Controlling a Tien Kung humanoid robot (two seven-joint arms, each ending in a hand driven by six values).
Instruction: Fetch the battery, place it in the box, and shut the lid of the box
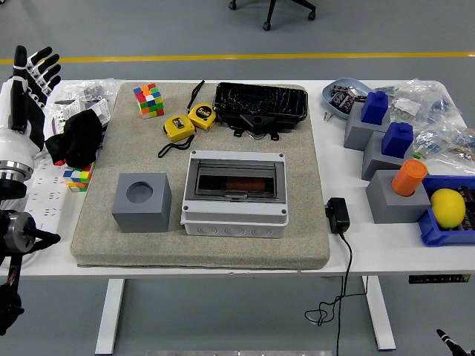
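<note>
The grey junction box stands in the middle of the beige mat. Its smoky clear lid lies flat and shut. A reddish-brown thing shows dimly through the lid; I cannot tell whether it is the battery. My left hand is at the far left edge, raised off the table, well away from the box, with fingers spread and holding nothing. My right hand is out of view but for a fingertip at the bottom right corner. No person is in view.
On the mat are a grey cube with a round hole, a Rubik's cube, two yellow tape measures and a black tray. A black cloth lies left. A black adapter, grey blocks and a lemon are right.
</note>
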